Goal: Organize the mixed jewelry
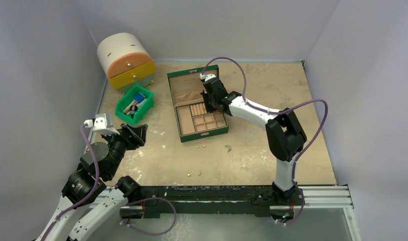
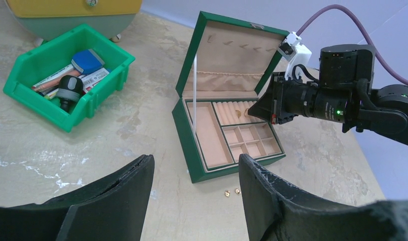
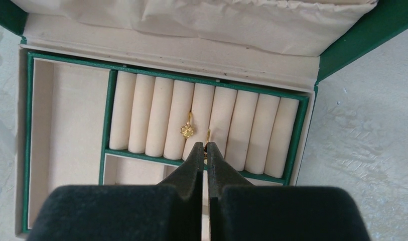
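Observation:
An open green jewelry box (image 1: 204, 134) stands mid-table. My right gripper (image 1: 210, 107) is over its ring rolls (image 3: 156, 115). In the right wrist view the gripper (image 3: 207, 146) is shut on a thin gold ring (image 3: 208, 135), held at the slot between two rolls. A gold flower ring (image 3: 187, 129) sits in the slot just to the left. Two gold studs (image 1: 200, 146) and a silver charm (image 1: 227, 147) lie in front of the box. Two more gold pieces (image 1: 194, 174) lie nearer the arms. My left gripper (image 1: 136, 131) is open and empty, left of the box.
A green plastic bin (image 1: 148, 100) with a blue block, marker pens and a black-and-grey item stands left of the box, also in the left wrist view (image 2: 38, 108). A white, orange and yellow drawer cabinet (image 1: 125, 60) stands at the back left. The left wrist view shows the two studs (image 2: 232, 192) between its fingers.

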`<state>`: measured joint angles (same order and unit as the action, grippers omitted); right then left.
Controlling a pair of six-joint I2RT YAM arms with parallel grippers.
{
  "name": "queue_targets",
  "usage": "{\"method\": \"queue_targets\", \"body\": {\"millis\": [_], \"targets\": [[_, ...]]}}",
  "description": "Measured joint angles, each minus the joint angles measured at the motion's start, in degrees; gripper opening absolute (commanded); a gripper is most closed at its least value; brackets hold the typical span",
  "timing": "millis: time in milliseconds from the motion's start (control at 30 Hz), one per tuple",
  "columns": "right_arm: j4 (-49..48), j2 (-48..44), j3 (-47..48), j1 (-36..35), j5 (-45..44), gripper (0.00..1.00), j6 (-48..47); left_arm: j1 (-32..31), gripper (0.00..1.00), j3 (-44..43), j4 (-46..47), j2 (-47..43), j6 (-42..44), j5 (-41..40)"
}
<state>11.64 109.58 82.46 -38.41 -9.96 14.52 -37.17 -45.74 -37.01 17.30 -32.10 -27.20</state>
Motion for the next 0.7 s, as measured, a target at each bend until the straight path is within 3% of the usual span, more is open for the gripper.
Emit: {"method": "queue_targets", "body": {"millis": [700], "targets": [[-2.95, 3.56, 0.04, 0.61, 0.39, 0.0, 1.33, 0.0, 0.62, 0.0, 0.0, 0.55, -0.04, -0.11]]}}
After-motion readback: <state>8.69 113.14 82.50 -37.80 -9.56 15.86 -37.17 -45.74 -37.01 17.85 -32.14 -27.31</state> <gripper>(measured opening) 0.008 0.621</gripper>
